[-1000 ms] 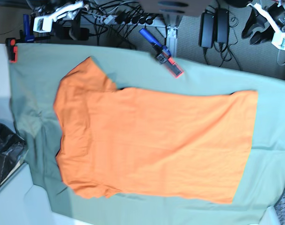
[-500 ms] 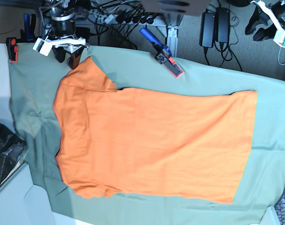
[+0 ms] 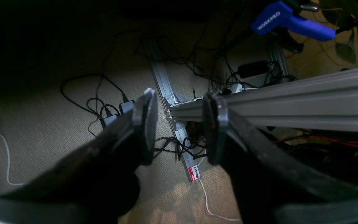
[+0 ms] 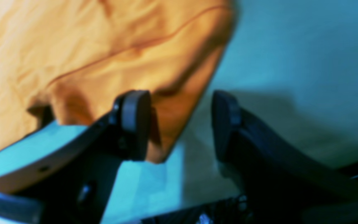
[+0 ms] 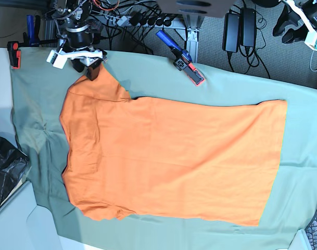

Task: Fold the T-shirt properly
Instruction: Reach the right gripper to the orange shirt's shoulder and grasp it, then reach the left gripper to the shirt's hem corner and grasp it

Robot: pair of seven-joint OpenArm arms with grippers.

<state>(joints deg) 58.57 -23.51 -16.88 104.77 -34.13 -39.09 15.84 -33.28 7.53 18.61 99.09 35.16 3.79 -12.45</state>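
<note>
The orange T-shirt [image 5: 168,156] lies spread flat on the grey-green table cloth [image 5: 304,156], collar end to the left and hem to the right. My right gripper [image 5: 90,66] is open above the far sleeve's tip. In the right wrist view the sleeve [image 4: 110,53] reaches down between the open fingers [image 4: 134,124], its edge next to the left one, the fingers still well above the cloth [image 4: 291,77]. My left gripper [image 5: 289,32] hangs off the table at the top right. In its wrist view it [image 3: 180,124] is open and empty over the floor.
A blue and red clamp [image 5: 181,58] grips the table's far edge, and a red clamp [image 5: 13,54] sits at the far left corner. A black bag [image 5: 4,172] lies at the left. Cables and an aluminium rail [image 3: 275,105] are below the left gripper.
My right arm has come in from the top left and moved down toward the far sleeve's tip. The left arm has barely moved. The shirt lies as before.
</note>
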